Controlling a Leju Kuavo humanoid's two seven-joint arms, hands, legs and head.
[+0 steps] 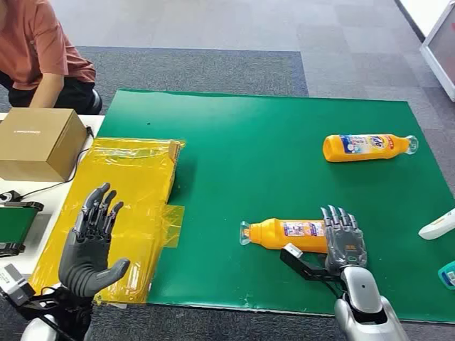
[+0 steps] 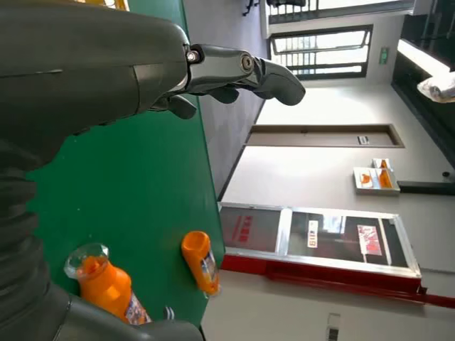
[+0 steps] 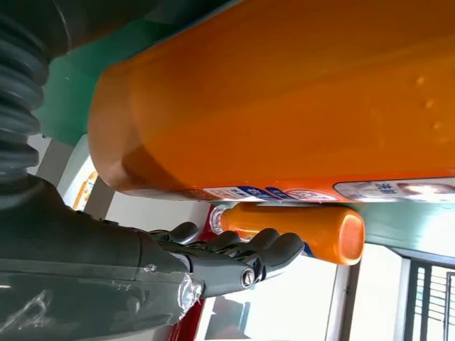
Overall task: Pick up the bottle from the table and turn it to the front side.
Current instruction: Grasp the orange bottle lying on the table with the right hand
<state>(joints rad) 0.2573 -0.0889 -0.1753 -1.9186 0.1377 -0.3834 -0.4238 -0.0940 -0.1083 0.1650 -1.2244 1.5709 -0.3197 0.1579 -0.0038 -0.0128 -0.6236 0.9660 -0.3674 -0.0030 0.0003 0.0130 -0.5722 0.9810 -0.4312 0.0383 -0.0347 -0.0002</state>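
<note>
On green bench mat, your right hand point(image 1: 345, 238) is cupping base of lying orange plastic bottle point(image 1: 284, 233), grip unclear. Left hand point(image 1: 91, 245) is hovering open. Smooth round bottle is risking rolling away under partial grasp.

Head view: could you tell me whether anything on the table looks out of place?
Both orange bottles lie on their sides on the green mat: one far right, one against the right hand. Nothing looks spilled.

The right robot hand point(image 3: 225, 259) is against the base of the near orange bottle point(image 3: 279, 99); another bottle point(image 3: 301, 231) lies beyond.
</note>
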